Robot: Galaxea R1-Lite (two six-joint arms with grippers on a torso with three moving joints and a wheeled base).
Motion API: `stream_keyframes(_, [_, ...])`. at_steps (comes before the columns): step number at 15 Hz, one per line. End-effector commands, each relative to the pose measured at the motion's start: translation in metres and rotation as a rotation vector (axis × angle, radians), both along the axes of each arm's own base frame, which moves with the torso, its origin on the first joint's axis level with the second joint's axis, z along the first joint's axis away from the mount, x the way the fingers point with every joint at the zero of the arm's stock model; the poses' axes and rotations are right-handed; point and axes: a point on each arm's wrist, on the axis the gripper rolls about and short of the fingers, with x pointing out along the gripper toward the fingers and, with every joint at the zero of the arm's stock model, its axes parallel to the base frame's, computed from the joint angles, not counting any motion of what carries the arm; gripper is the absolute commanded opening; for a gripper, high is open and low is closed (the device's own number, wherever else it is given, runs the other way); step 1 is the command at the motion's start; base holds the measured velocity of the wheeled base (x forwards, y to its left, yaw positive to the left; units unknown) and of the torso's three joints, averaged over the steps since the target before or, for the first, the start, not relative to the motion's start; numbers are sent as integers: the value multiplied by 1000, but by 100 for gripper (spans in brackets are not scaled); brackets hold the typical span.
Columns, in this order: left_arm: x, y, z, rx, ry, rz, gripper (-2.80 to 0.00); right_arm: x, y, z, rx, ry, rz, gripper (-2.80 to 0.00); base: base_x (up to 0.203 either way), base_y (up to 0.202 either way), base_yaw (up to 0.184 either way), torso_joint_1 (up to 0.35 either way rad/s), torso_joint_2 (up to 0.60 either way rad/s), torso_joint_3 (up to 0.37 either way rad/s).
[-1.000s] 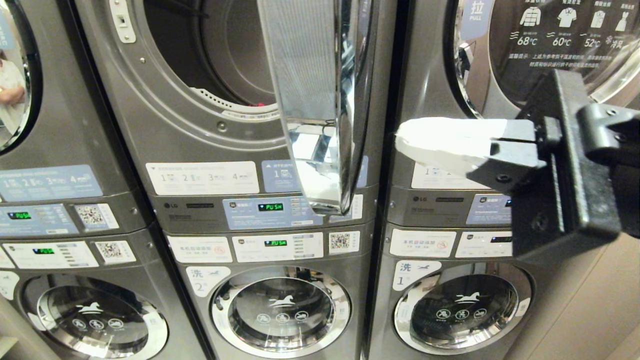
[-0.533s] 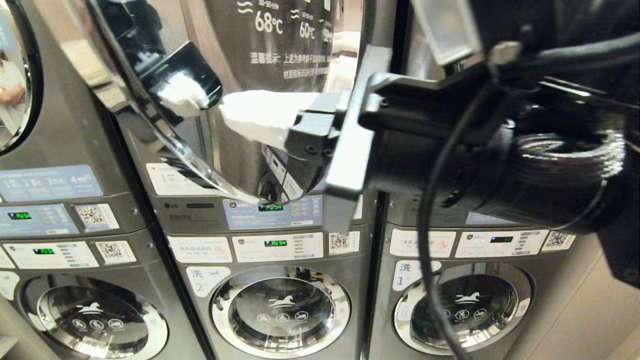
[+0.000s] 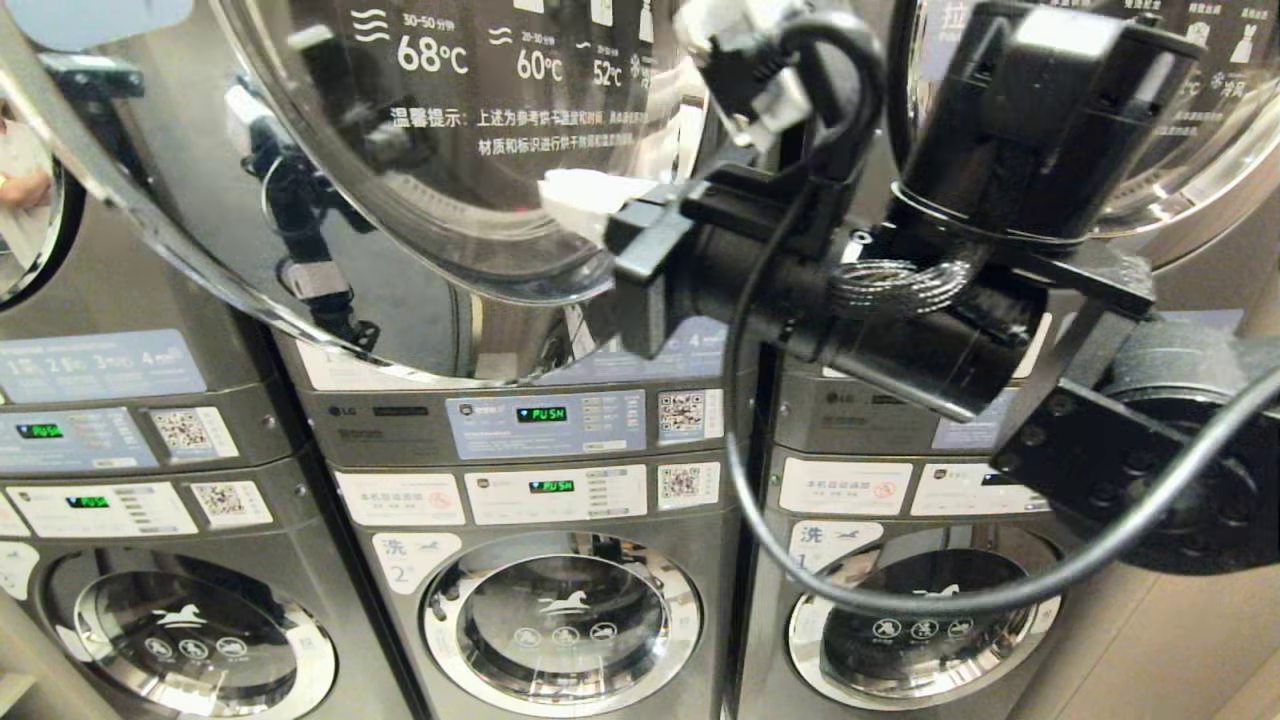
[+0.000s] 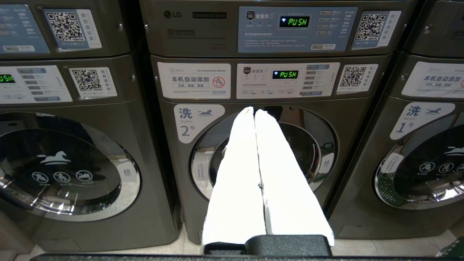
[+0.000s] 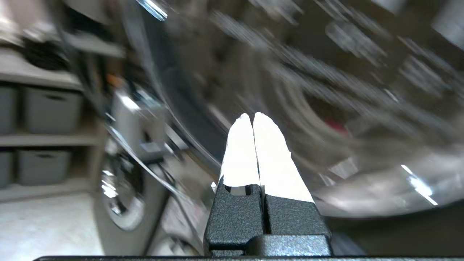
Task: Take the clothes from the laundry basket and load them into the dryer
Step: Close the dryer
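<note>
The middle upper dryer's round glass door [image 3: 400, 200] now lies across its opening; I cannot tell whether it is latched. My right gripper [image 3: 548, 190] is shut and empty, its white fingertips against the door's glass, also seen in the right wrist view [image 5: 252, 115]. A blurred red patch of clothes [image 5: 335, 126] shows behind the glass. My left gripper [image 4: 253, 110] is shut on nothing, low down and pointing at washer number 2 [image 4: 261, 156]. A dark green corner of the laundry basket [image 4: 455, 250] shows at the floor.
Stacked grey machines fill the view, with control panels reading PUSH [image 3: 540, 413]. My right arm and its cable [image 3: 900, 600] cross in front of the right-hand stack. A person's sleeve [image 3: 20, 170] shows at the far left. Shelves with grey bins [image 5: 47, 108] stand off to the side.
The dryer door has swung from edge-on and open to lying across the opening. My shut right gripper travelled left with it, and the arm now spans the view.
</note>
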Motion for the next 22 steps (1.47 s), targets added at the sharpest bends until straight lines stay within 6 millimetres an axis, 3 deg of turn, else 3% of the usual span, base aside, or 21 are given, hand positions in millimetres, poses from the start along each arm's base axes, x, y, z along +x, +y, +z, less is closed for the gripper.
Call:
stream_keyframes(1, [0, 0, 0, 0, 0, 0, -280, -1, -49, 8, 9, -7, -104, -280, 0, 0, 0, 0, 0, 0])
stream_keyframes(5, [0, 0, 0, 0, -2, 0, -280, -26, -126, -44, -105, 138, -285, -280, 0, 0, 0, 0, 0, 0])
stream_keyframes(9, [0, 0, 0, 0, -3, 0, -280, -76, -204, -76, -119, 230, -569, -280, 0, 0, 0, 0, 0, 0])
stream_keyframes(11, [0, 0, 0, 0, -1, 0, -280, -107, -231, -94, -116, 307, -649, -280, 0, 0, 0, 0, 0, 0])
stream_keyframes(14, [0, 0, 0, 0, 0, 0, -280, -166, -254, -137, -62, 430, -762, -280, 0, 0, 0, 0, 0, 0])
stream_keyframes(17, [0, 0, 0, 0, 0, 0, -280, -211, -259, -190, -43, 512, -830, -280, 0, 0, 0, 0, 0, 0])
stream_keyframes(20, [0, 0, 0, 0, -1, 0, -280, -244, -259, -210, -12, 459, -849, -280, 0, 0, 0, 0, 0, 0])
stream_keyframes(22, [0, 0, 0, -1, 0, 0, -280, -261, -259, -217, 26, 332, -848, -280, 0, 0, 0, 0, 0, 0])
